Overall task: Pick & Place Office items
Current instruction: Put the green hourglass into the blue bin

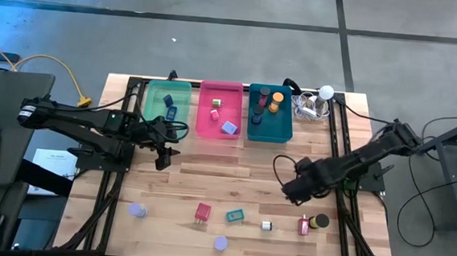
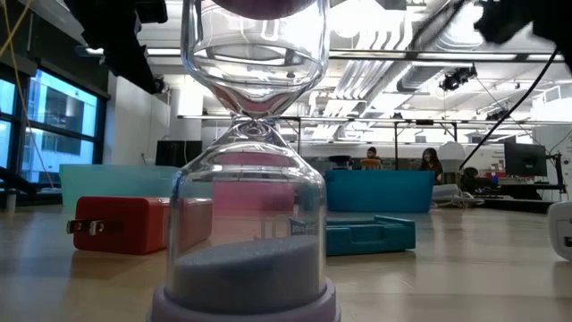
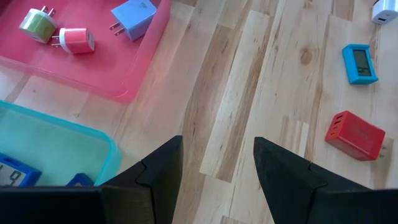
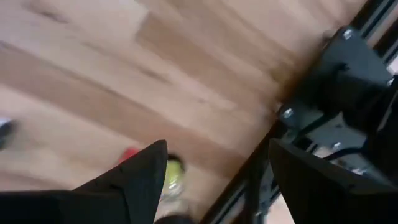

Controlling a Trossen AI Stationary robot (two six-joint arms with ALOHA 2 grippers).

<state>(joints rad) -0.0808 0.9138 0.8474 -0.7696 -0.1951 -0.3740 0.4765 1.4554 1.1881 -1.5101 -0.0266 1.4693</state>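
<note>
Several small items lie on the wooden table's near half: a lavender hourglass [image 1: 137, 210], a red plug block [image 1: 202, 213], a teal block [image 1: 234, 216], a small white piece [image 1: 267, 225], a red piece [image 1: 304, 225], a dark round cap [image 1: 321, 222] and a second lavender hourglass [image 1: 220, 243], which stands close up in the low view [image 2: 255, 179]. My left gripper [image 1: 162, 160] is open and empty, just in front of the green tray [image 1: 168, 104]; it also shows in the left wrist view [image 3: 217, 180]. My right gripper [image 1: 292, 194] is open and empty above the table, left of and behind the red piece; it also shows in the right wrist view [image 4: 217, 186].
A pink tray [image 1: 218, 131] holds small plug blocks, and a teal tray [image 1: 268, 135] holds dark caps and an orange cylinder. A white ball [image 1: 326, 93] with cables sits at the far right. Black frame rails [image 1: 344, 152] run along both table sides. People sit in the room behind [image 2: 429, 161].
</note>
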